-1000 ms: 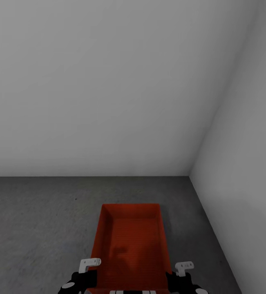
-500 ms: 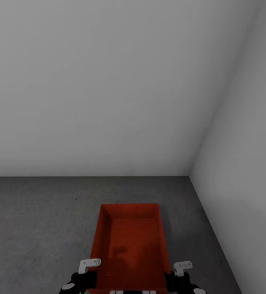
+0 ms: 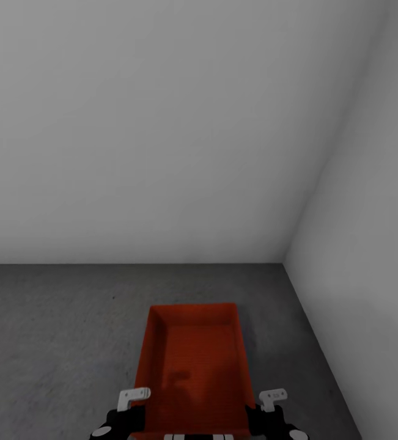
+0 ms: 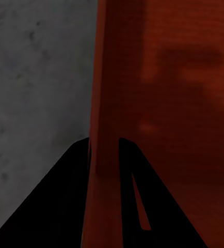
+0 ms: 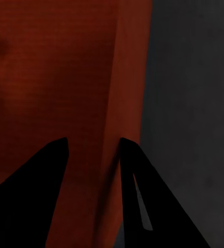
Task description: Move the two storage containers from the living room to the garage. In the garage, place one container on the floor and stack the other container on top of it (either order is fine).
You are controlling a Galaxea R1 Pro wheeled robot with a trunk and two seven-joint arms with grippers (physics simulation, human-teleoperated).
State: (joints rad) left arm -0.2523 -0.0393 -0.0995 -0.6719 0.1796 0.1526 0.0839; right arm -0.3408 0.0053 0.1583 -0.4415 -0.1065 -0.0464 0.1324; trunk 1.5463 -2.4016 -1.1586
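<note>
One orange-red storage container (image 3: 192, 360) lies lengthwise in front of me on or just above the dark grey garage floor (image 3: 52, 342); I cannot tell if it touches. My left gripper (image 3: 139, 404) is shut on its left long wall, the fingers pinching the red wall (image 4: 104, 103) at the tips (image 4: 104, 142). My right gripper (image 3: 261, 406) straddles the right long wall (image 5: 125, 77), with one finger inside the bin and one outside. Its tips (image 5: 94, 142) stand apart, with a gap on the inner side. The bin is empty inside.
A plain white wall (image 3: 162, 122) rises ahead and a second white wall (image 3: 370, 275) closes the corner on the right, near the bin's far right end. Speckled grey floor (image 4: 34, 77) stretches to the left of the bin.
Almost nothing: both gripper brackets have shifted by a few pixels, the right one slightly inward. The container's far end has shifted slightly to the left; the view stays put.
</note>
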